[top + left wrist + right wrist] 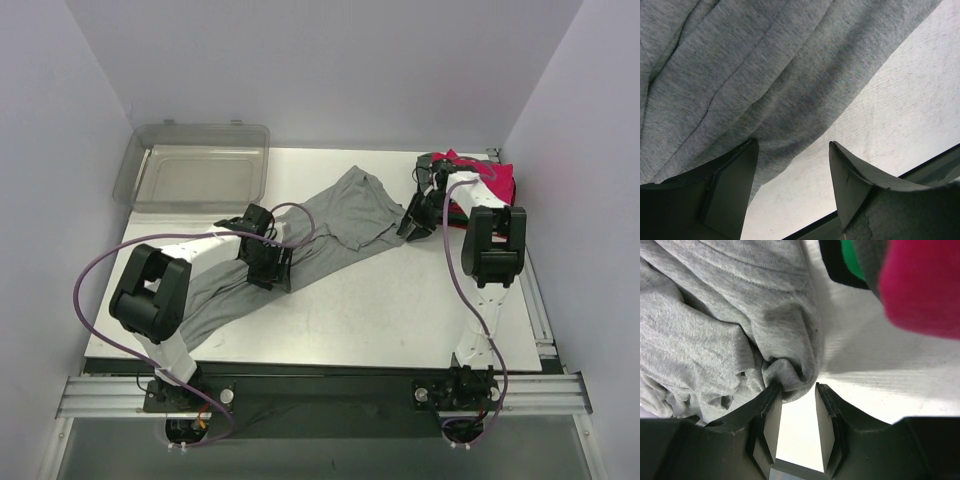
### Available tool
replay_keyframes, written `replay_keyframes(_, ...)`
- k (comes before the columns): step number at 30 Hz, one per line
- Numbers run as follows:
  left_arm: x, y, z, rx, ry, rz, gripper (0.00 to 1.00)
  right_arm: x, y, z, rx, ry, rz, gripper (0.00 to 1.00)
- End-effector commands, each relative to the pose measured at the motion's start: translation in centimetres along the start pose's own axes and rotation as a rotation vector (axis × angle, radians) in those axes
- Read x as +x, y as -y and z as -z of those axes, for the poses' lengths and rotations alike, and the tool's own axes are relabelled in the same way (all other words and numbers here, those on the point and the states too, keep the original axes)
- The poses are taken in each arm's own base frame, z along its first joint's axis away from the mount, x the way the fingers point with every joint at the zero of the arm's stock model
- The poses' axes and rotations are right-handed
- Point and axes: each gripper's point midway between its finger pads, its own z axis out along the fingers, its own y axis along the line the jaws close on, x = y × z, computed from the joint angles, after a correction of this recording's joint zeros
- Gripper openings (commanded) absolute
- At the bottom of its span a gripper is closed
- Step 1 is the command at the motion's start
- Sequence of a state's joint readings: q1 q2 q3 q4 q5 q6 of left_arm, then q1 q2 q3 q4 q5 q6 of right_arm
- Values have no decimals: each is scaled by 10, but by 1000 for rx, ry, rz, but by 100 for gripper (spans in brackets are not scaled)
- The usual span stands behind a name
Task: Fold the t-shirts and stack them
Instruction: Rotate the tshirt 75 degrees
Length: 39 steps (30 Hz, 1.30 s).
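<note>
A large heather-grey t-shirt [340, 225] lies stretched on a slant across the white table [400, 310], from the near left to the back middle. My left gripper [272, 272] hovers over its lower half, open; in the left wrist view the jaws [792, 145] straddle the cloth's edge [740, 75] with bare table between them. My right gripper [412, 225] is at the shirt's right end. Its jaws [797, 387] stand apart, with a bunched fold of grey cloth [785, 375] at the tips, touching the left finger. A stack of folded t-shirts [480, 180], pink-red on top, sits at the back right.
A clear plastic bin [195, 165] stands at the back left corner. In the right wrist view the pink-red shirt [925, 285] and a green one [852, 260] loom close above the jaws. The table's right edge runs beside the stack.
</note>
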State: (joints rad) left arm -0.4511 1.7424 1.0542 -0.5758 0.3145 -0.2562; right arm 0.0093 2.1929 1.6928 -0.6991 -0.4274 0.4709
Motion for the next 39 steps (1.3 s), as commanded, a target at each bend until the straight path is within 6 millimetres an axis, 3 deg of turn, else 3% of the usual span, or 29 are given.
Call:
replay_keyframes(1, 6, -11, -12, -51, -25, -29, 70, -1, -2, 7, 27, 23, 18, 34)
replay_keyframes(9, 8, -13, -13, -55, -29, -32, 70, 3, 7, -17, 84, -3, 5, 21)
replay_keyframes(16, 14, -19, -14, -74, -52, -45, 70, -10, 11, -3, 82, 44, -58, 0)
replay_keyframes(24, 18, -25, -13, -102, -69, -58, 70, -46, 11, 31, 20, 142, -111, 0)
replay_keyframes(32, 20, -30, -14, -124, -84, -69, 70, -62, 3, 37, -43, 141, -152, 0)
replay_keyframes(39, 22, -31, -16, -126, -90, -60, 70, -72, 15, 37, -48, 138, -209, 0)
